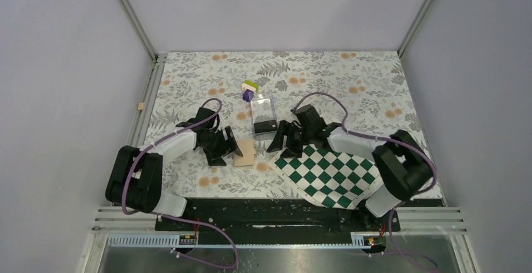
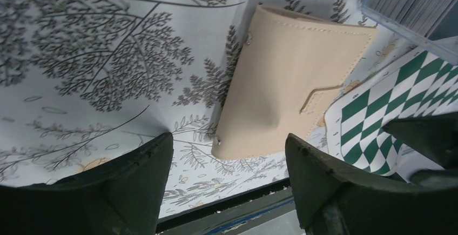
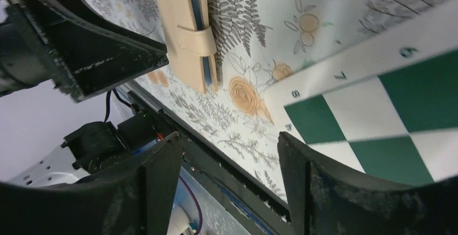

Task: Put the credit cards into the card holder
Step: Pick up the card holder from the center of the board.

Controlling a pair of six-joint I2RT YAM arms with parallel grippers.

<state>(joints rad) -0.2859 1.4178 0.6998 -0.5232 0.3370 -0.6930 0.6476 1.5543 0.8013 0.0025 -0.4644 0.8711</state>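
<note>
The card holder (image 1: 244,152) lies folded shut on the floral cloth, tan outside with a strap across it. It fills the middle of the left wrist view (image 2: 291,78), and the right wrist view shows its edge (image 3: 186,29) with a blue lining. My left gripper (image 1: 229,147) is just left of it, open, its jaws (image 2: 228,140) short of the wallet's near edge and empty. My right gripper (image 1: 282,144) stands open to the wallet's right, empty (image 3: 229,140). The credit cards (image 1: 265,124) show as a black stack in a clear case behind the wallet.
The clear plastic case (image 1: 263,110) stands just behind both grippers; its corner shows in the left wrist view (image 2: 410,8). A green-white checkerboard (image 1: 329,172) lies under the right arm. A purple-green-white block cluster (image 1: 250,89) sits further back. The table's front rail (image 3: 232,175) is close.
</note>
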